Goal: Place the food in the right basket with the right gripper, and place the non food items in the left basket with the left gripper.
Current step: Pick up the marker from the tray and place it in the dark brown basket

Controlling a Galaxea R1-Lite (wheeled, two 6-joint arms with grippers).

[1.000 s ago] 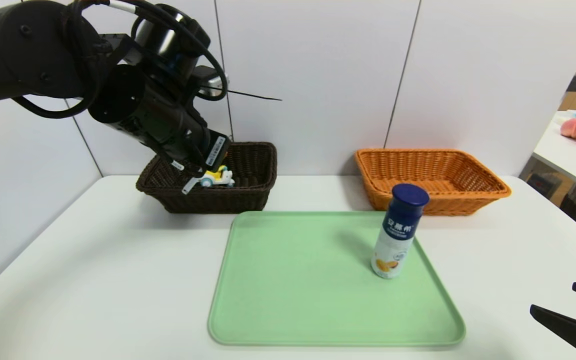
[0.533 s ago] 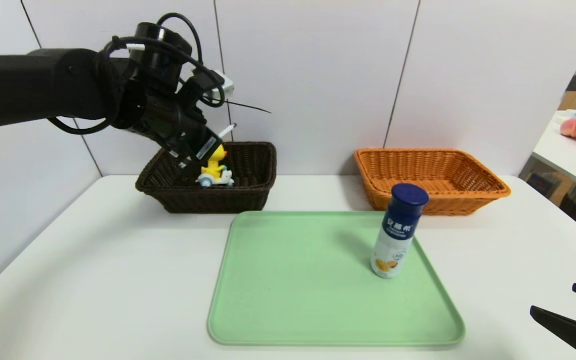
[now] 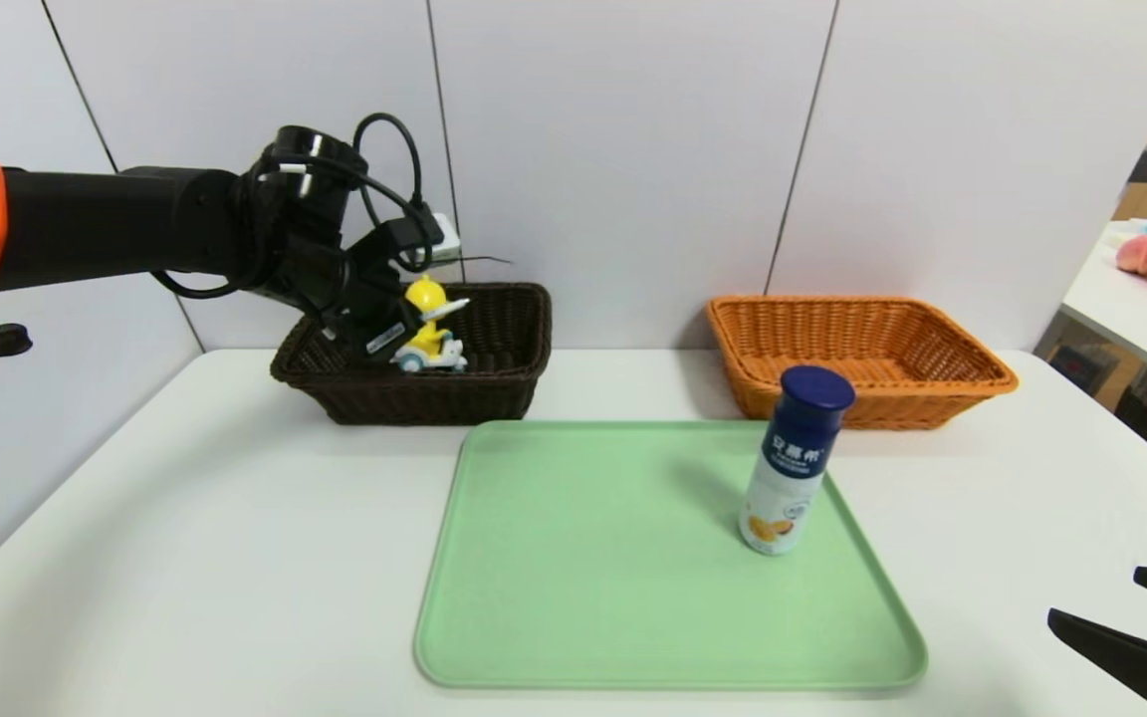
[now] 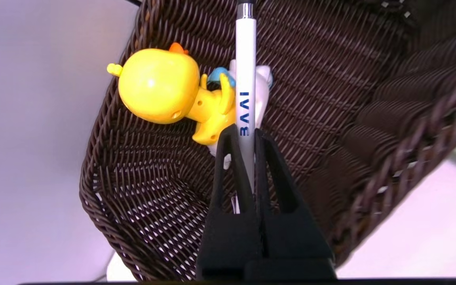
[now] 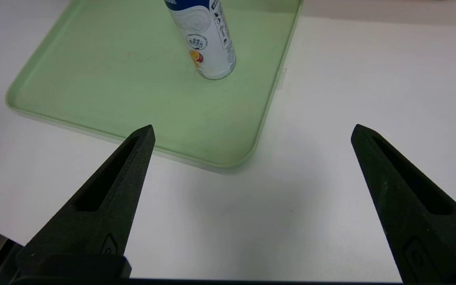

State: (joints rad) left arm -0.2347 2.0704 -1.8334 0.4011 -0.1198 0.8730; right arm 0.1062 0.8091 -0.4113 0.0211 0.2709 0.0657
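My left gripper [image 3: 412,321] is shut on a white pen [image 4: 246,59] with blue lettering, and hangs over the dark brown left basket [image 3: 504,383]. The pen [image 3: 449,306] sticks out past the fingertips above a yellow duck toy [image 3: 426,329] that sits in that basket [image 4: 331,79]. The left wrist view shows the toy [image 4: 158,85] just beyond the gripper [image 4: 245,132]. A white bottle with a blue cap [image 3: 795,458] stands upright on the green tray [image 3: 583,558]. Low at the table's front right, my right gripper [image 3: 1096,596] is open and empty, short of the bottle [image 5: 206,35].
The orange right basket [image 3: 862,344] stands empty behind the tray's far right corner. The tray's near corner [image 5: 228,156] lies just ahead of the right gripper [image 5: 251,132]. A side table [image 3: 1141,319] with plush peaches stands at far right.
The left arm has swung lower and its wrist has turned over the dark basket. The pen still in its grip now points right above the duck toy. The right arm stayed still.
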